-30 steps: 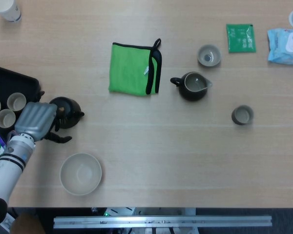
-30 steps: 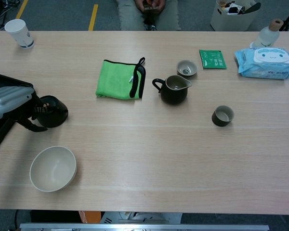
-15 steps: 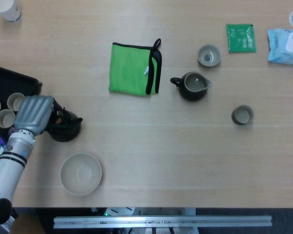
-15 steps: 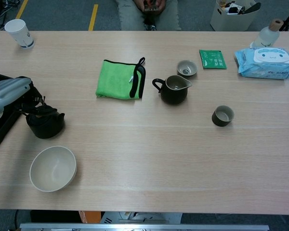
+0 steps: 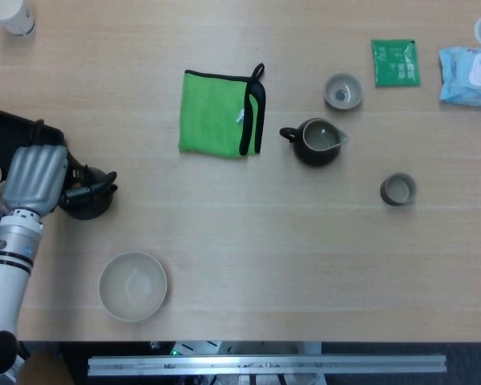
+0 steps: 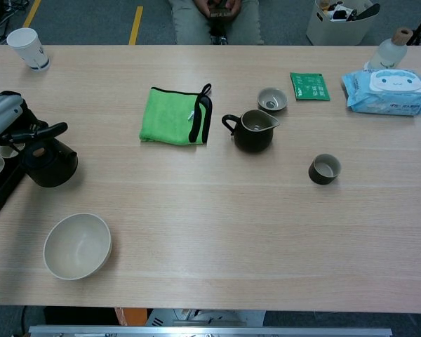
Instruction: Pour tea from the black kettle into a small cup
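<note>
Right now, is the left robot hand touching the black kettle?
Touching. In the chest view the left robot hand holds the kettle by its handle; in the head view its fingers also lie on the kettle.

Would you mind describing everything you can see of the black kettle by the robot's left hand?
The black kettle is a small, round-bodied pot with a dull dark finish that looks like cast iron or dark ceramic. It is held up above the wooden table near its left edge, beside the black tray of small cups and beyond the pale bowl. The left hand sits over its top and grips its handle. Whether it holds any tea cannot be seen.
</note>
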